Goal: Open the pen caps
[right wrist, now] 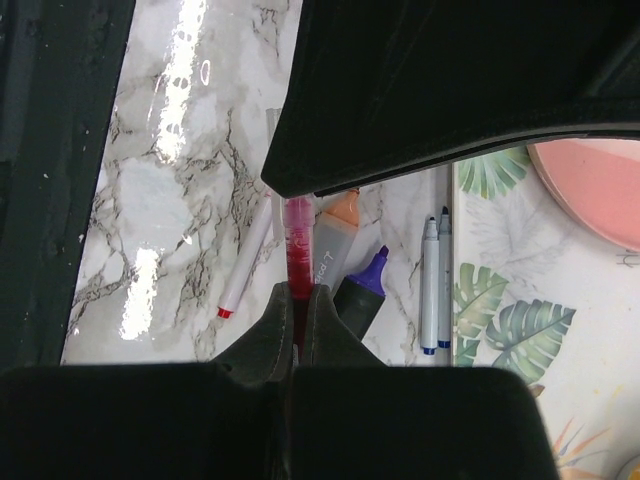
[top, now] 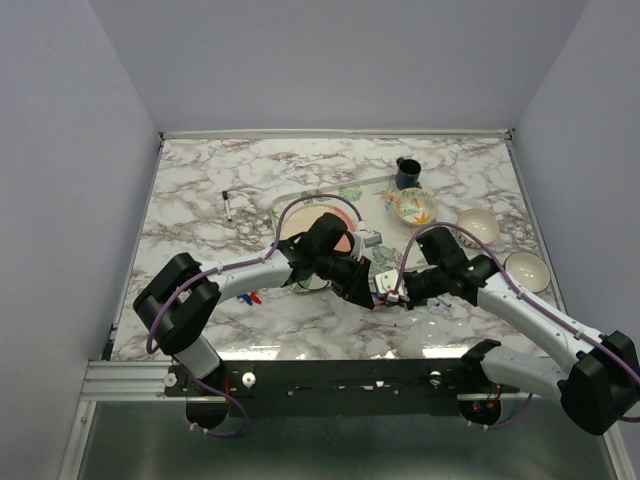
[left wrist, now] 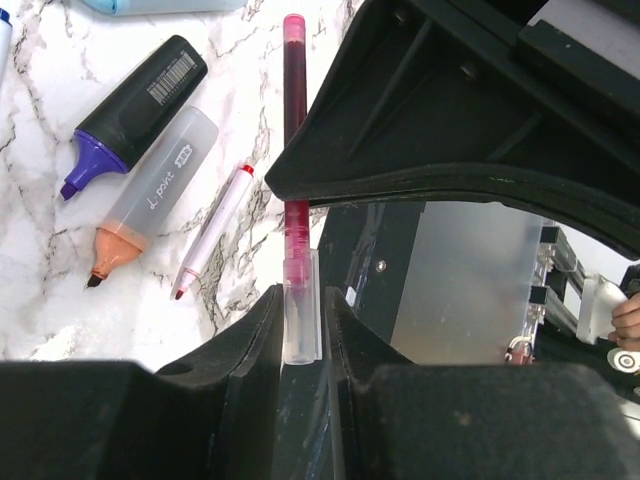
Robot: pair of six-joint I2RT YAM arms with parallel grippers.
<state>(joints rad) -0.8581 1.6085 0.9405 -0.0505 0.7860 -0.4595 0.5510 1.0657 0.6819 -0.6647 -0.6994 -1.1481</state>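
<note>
Both arms meet low over the marble table (top: 200,200), sharing one red pen (left wrist: 294,100).

The table's front middle is where the two grippers come together, just in front of the pink plate (top: 310,220) on its leaf-print mat (right wrist: 500,320). The left gripper (left wrist: 302,310) is nearly closed, its fingers pinching the clear cap (left wrist: 301,320), which sits on the pen's end. The right gripper (right wrist: 297,300) is squeezed tight on the red barrel further along. On the marble just beside the pen lie a purple highlighter (left wrist: 135,110) and an orange highlighter (left wrist: 155,190), side by side with bare tips, and a thin white marker (left wrist: 212,232) with its red tip showing.
</note>
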